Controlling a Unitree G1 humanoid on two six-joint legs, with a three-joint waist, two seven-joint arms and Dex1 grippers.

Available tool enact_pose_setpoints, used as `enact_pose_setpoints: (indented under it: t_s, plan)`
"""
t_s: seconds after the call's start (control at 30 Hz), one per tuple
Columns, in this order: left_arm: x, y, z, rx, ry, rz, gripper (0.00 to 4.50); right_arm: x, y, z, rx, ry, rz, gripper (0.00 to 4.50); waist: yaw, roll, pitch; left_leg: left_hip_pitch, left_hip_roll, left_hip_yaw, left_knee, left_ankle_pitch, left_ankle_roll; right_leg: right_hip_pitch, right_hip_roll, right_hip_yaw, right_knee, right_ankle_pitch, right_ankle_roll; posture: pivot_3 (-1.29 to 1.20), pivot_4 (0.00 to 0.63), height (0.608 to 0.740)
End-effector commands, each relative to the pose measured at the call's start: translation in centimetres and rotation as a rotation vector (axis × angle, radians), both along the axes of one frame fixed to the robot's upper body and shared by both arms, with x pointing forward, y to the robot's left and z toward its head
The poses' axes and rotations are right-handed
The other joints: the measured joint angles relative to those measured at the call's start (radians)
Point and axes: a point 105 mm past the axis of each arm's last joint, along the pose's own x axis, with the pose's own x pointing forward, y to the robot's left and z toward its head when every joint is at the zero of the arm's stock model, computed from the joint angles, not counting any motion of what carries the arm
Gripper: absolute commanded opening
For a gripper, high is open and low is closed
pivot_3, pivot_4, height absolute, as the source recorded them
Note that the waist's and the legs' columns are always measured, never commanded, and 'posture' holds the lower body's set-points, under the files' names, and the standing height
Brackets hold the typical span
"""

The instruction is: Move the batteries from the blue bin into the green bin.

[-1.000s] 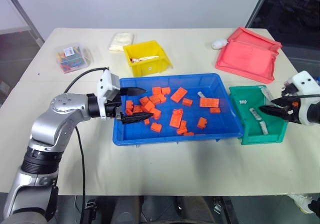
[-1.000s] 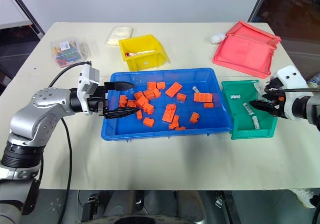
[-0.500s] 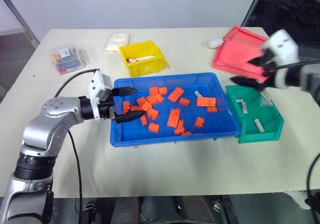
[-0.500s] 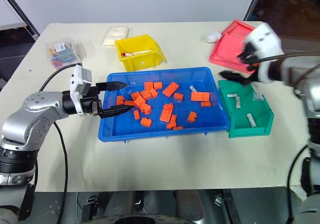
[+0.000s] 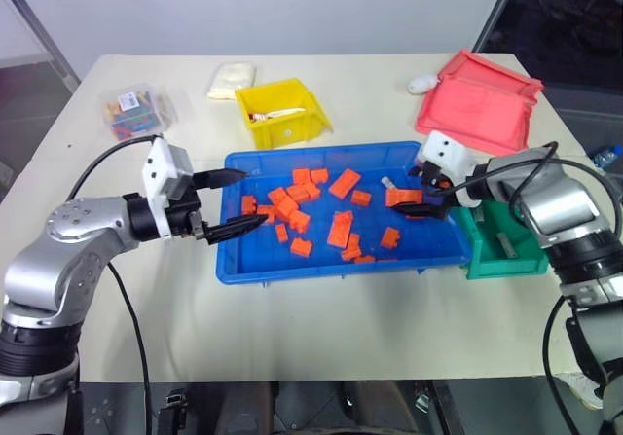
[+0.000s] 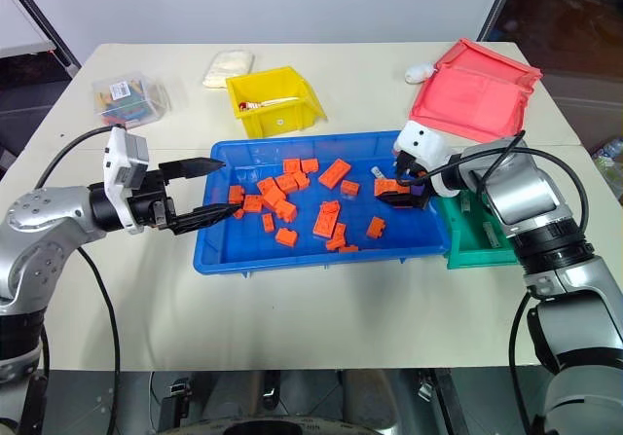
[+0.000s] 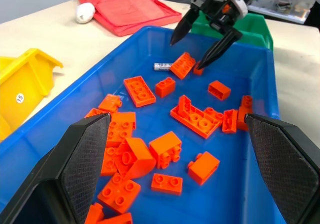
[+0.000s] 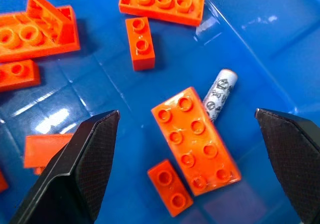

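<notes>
The blue bin (image 5: 331,268) sits mid-table, scattered with orange bricks (image 5: 342,229). One battery (image 8: 220,93), a small silver-white cylinder, lies near the bin's right end against a wide orange brick (image 8: 196,140); the head view shows that battery (image 5: 390,182) too. My right gripper (image 5: 417,194) hangs open just above that brick and the battery, holding nothing. The green bin (image 5: 506,266) stands right of the blue bin, partly behind my right arm, with a battery (image 5: 507,246) inside. My left gripper (image 5: 237,201) is open and empty over the blue bin's left rim.
A yellow bin (image 5: 285,112) stands behind the blue bin, and a tilted red tray (image 5: 477,104) lies at the back right with a small white object (image 5: 421,85) beside it. At the back left are a clear box of coloured pieces (image 5: 136,112) and a white bag (image 5: 234,78).
My right gripper left the green bin, swung up past the red tray and came down open into the blue bin's right end. My left gripper drew back to the left rim.
</notes>
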Motion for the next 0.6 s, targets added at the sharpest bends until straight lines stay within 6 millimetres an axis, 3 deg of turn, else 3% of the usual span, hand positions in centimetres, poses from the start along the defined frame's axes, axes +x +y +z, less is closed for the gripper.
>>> enact_pose_setpoints:
  t_s: [0.03,0.23,0.57,0.6]
  plan:
    - [-0.8,0.0,2.4,-0.038,-0.068,-0.005,4.50,0.2,0.0,-0.9,-0.056,0.002,0.010,4.47,0.000,-0.001,0.000,0.000,0.000,0.000,0.000,0.000,0.000,0.000,0.000,0.000,0.000,0.000,0.000,0.00,0.150,0.740]
    - [-1.4,-0.1,3.4,-0.028,-0.077,-0.022,4.50,0.3,-0.1,-2.1,-0.097,0.012,0.010,4.47,0.003,-0.001,-0.001,0.002,0.000,0.000,0.000,0.000,0.000,0.002,0.000,0.000,0.000,0.000,0.000,0.00,0.150,0.740]
    - [-1.0,-0.6,3.4,-0.039,-0.086,-0.022,4.50,0.8,0.6,-1.1,-0.171,-0.042,0.030,4.47,0.004,-0.001,-0.001,0.002,-0.001,0.000,0.001,0.000,0.000,0.003,0.000,0.000,0.000,0.000,0.000,0.00,0.150,0.740]
    - [-1.0,-0.6,3.3,-0.040,-0.086,-0.022,4.50,0.8,0.5,-1.1,-0.177,-0.043,0.031,4.23,0.004,-0.001,-0.001,0.002,-0.001,0.000,0.001,0.000,0.000,0.003,0.000,0.000,0.000,0.000,0.000,0.00,0.150,0.740]
